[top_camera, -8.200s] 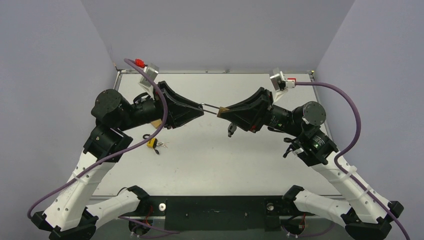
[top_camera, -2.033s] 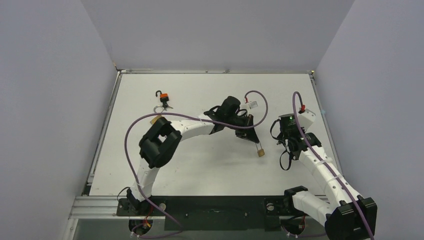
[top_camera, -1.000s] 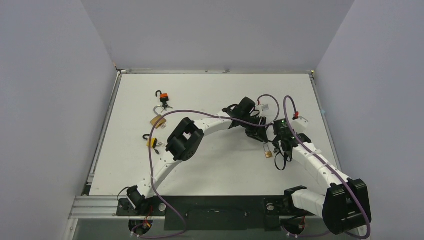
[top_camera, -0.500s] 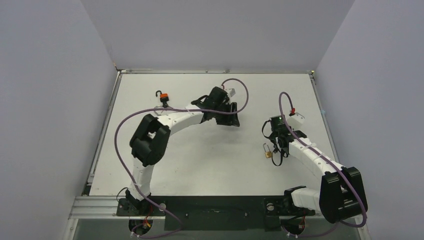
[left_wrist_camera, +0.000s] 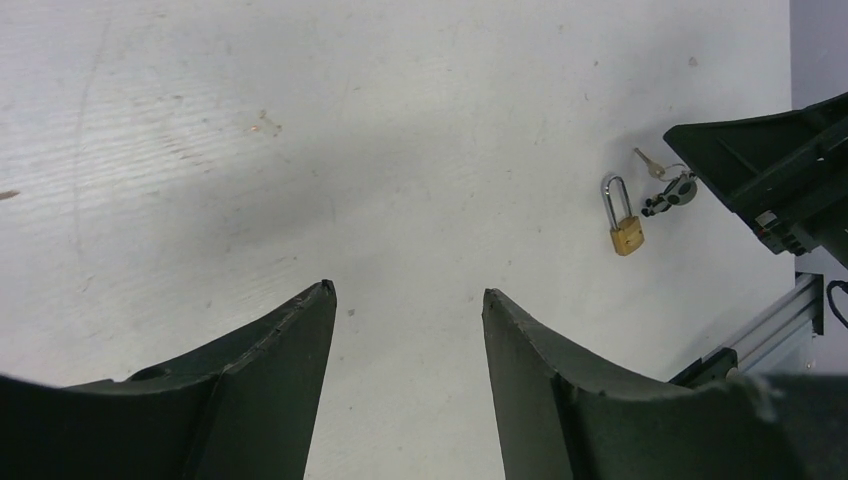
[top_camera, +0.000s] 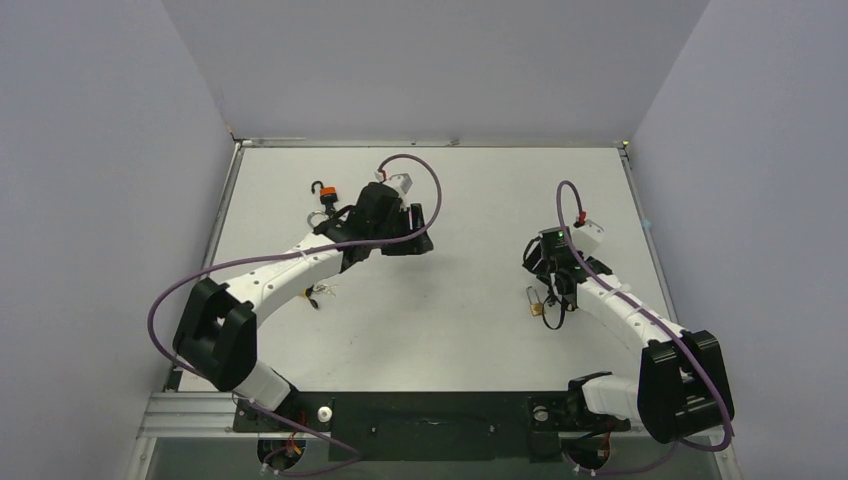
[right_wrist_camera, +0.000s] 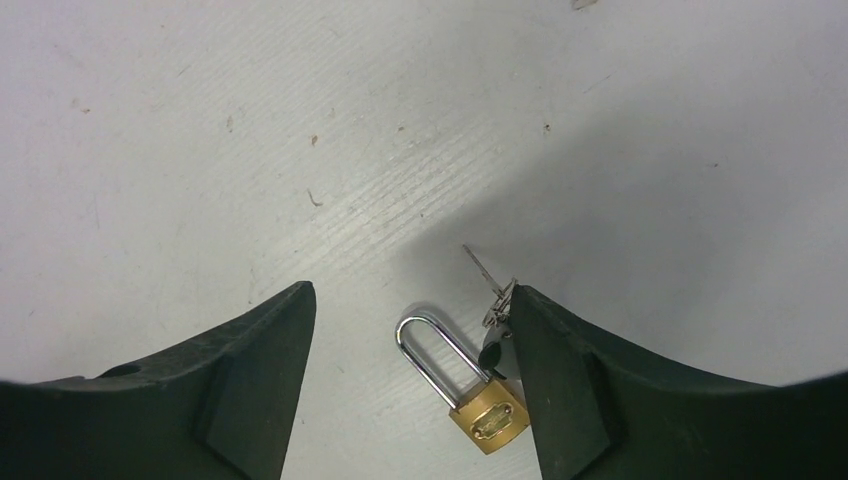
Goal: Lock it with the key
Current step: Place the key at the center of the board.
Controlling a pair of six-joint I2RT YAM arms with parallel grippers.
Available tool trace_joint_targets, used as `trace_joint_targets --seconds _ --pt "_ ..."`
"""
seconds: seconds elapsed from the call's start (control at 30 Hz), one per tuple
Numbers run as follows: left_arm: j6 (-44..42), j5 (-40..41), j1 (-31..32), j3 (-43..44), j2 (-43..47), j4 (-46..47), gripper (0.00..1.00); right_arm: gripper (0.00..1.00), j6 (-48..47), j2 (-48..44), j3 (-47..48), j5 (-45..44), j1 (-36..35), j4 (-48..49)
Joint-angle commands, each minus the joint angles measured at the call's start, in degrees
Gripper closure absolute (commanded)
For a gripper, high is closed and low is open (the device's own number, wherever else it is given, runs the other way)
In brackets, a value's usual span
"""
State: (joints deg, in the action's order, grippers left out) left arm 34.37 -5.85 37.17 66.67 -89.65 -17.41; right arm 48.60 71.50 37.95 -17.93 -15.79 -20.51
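Brass padlock point(right_wrist_camera: 478, 400) flat | right claw point(right_wrist_camera: 410, 295) splayed above | left arm point(top_camera: 280, 272) outstretched

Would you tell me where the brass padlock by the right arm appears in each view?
Top external: brass padlock, right of centre.
Left wrist: right side, upper half.
Right wrist: bottom centre, between the jaws.
Shared landmark: key bunch beside it, clear in both wrist views.
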Motion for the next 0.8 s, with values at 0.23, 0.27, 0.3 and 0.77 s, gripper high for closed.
trace_joint_targets --seconds 0.23,0.27,0.3,0.77 --pt "2.6 7.0 -3.7 -6.0 11.7 -3.4 0.45 0.26 -0.9 -0.7 5.1 6.6 0.0 -1.2" --pt "2.9 7.3 -4.0 -6.4 12.6 -3.6 0.45 0.25 -0.7 -0.4 5.3 6.9 0.1 -1.5" --pt "3.3 7.6 -4.6 -6.6 13.0 -3.8 0.45 0.25 -0.5 -0.3 5.5 7.0 0.1 -1.6" --pt "7.7 18.1 -15.4 -13.2 22.1 -10.5 0.44 0.25 -3.7 -1.7 9.0 6.4 -5.6 -4.4"
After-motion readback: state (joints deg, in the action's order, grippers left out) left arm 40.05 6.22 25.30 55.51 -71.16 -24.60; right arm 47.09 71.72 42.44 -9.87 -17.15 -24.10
